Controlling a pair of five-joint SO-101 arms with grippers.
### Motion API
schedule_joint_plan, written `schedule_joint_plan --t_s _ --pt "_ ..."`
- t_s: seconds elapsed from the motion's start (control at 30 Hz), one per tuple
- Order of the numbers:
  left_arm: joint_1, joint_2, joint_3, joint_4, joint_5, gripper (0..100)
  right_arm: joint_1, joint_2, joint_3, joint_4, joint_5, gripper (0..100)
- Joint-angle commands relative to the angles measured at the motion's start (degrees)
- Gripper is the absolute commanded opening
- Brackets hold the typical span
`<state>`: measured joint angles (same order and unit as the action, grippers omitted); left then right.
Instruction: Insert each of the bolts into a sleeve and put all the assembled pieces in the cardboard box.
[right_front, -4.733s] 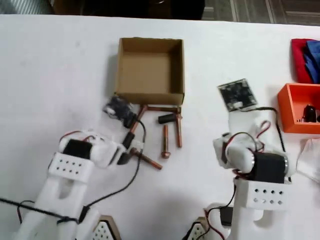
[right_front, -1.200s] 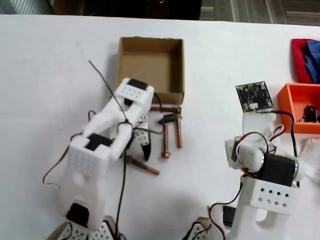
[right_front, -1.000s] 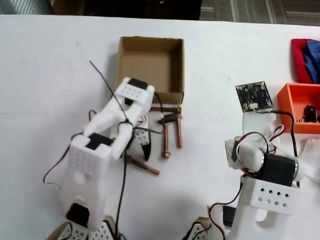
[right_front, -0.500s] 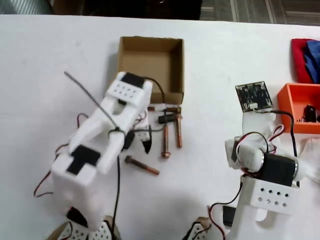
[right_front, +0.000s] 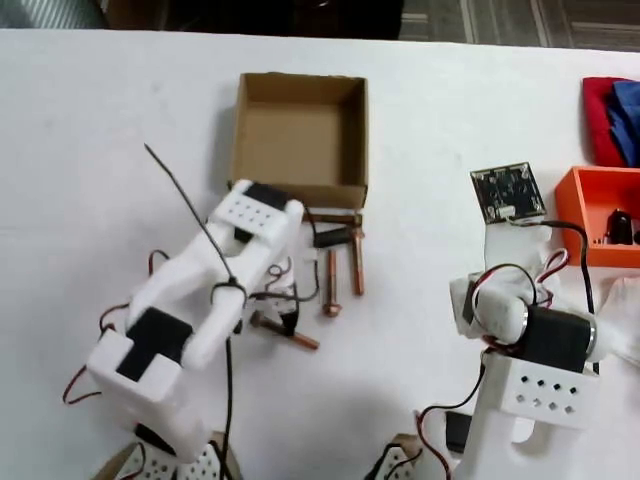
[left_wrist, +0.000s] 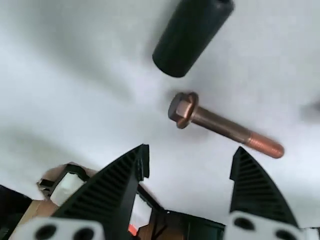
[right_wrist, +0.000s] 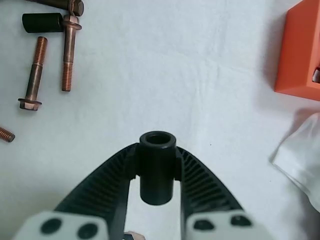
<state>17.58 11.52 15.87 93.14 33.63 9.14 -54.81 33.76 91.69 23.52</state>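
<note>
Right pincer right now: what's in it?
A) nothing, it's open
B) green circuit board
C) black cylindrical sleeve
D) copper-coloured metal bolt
C: the right wrist view shows the right pincer shut on a black cylindrical sleeve, with the sleeve's open bore facing the camera.

The left arm (right_front: 190, 290) and right arm (right_front: 530, 385) are white plastic with black servos and red-black cables. The fingers (left_wrist: 115, 185) are black ribbed wedges.
</note>
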Motion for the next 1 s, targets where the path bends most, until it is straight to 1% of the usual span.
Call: schedule_joint_plan --t_s 0.0,0.2,0.3,0.37,0.47,0.53,0.63,0.77,0.83,0.9,0.97 --pt "0.7 -2.81 -2.33 -0.7 1.41 28 0.22 -1.45 -2.73 0.4 0.0 2.0" --pt "3.87 -2.81 1.19 -1.58 1.49 28 0.31 -1.45 -2.73 0.4 0.0 2.0" --pt "6.33 -2.81 1.19 -6.07 1.67 27 0.22 -1.45 -2.73 0.4 0.0 2.0" --pt "7.82 -2.81 1.45 -7.65 5.8 27 0.22 -1.45 -2.73 0.4 0.09 2.0" --pt "9.49 -2.81 1.63 -7.38 16.62 27 0.22 -1.45 -2.73 0.4 0.09 2.0" --pt "9.85 -2.81 1.63 -7.38 19.43 27 0.22 -1.45 -2.73 0.4 0.09 2.0" --pt "9.41 -2.81 1.63 -7.21 19.43 27 0.4 -1.45 -2.73 0.4 0.09 2.0" --pt "9.41 -2.81 1.63 -3.87 19.34 27 0.48 -1.45 -2.73 0.4 0.35 2.0" --pt "9.41 -2.81 1.8 -3.43 19.34 27 0.4 -1.45 -2.73 0.4 0.35 2.0" --pt "9.41 -2.81 3.38 -4.84 19.34 27 0.22 -1.45 -2.81 0.4 0.35 2.0" --pt "9.41 -2.81 6.2 -8.62 19.78 27 0.22 -1.45 -2.9 0.4 0.44 2.0"
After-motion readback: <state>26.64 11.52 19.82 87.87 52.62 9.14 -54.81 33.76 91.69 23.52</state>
